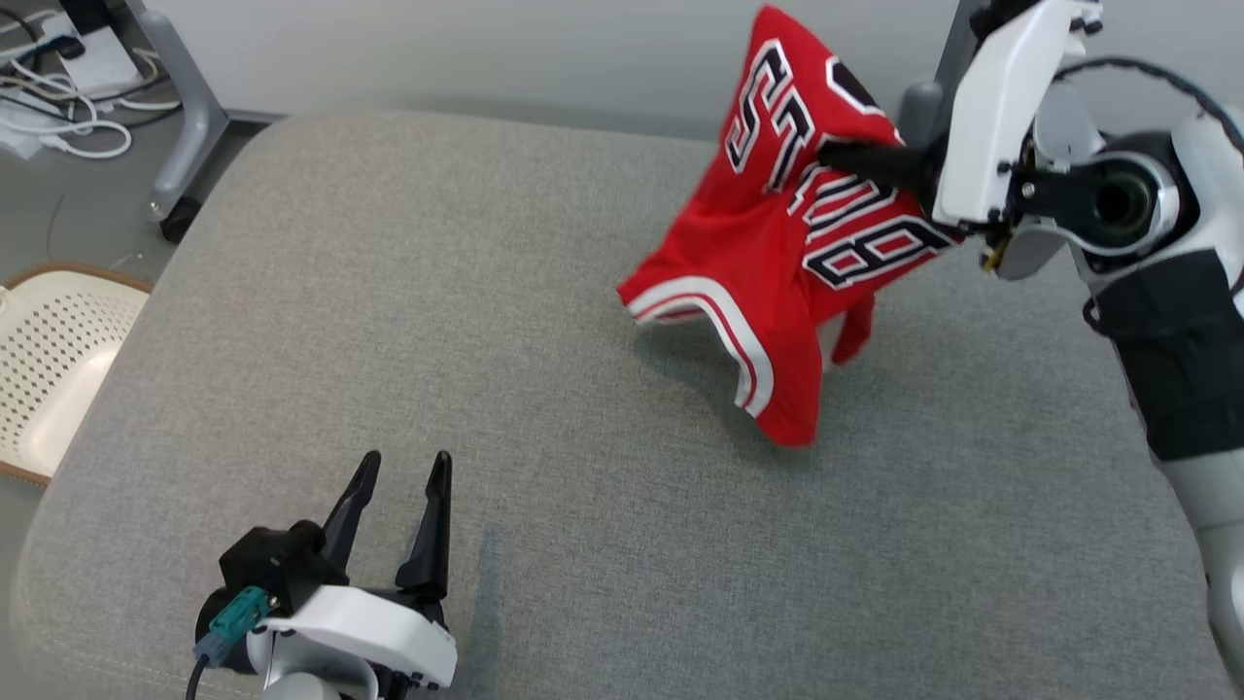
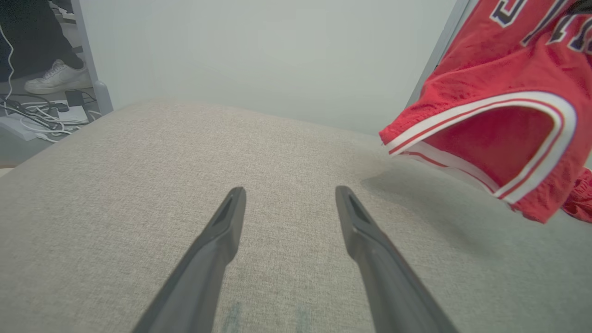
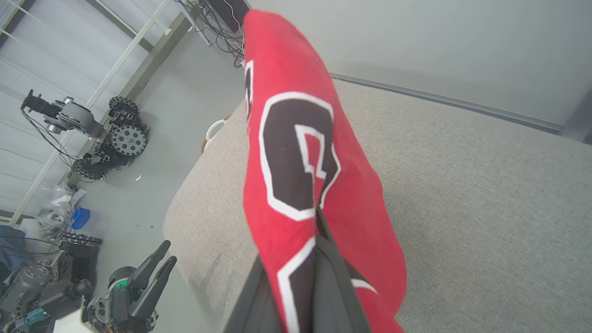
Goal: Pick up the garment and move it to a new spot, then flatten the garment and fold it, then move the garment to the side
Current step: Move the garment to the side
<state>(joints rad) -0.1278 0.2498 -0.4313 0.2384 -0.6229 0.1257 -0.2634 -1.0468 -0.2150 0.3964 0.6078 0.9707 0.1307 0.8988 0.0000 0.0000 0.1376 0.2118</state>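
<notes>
Right tool (image 1: 841, 157) pinched shut on the red jersey (image 1: 777, 292), held up over the far right of the grey pad (image 1: 486, 340).
Left tool (image 1: 403, 472) gapes empty by the pad's near left corner. The jersey hangs limp and bunched, so it looks light, soft and likely slippery. I'd grip a banded hem or armhole edge, not mid-cloth.

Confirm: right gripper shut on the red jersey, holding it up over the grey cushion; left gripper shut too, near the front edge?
One error: the left gripper is open, not shut. The left wrist view shows its two fingers spread apart over the grey cushion. The rest stands: the right gripper is shut on the red jersey, holding it up.
</notes>
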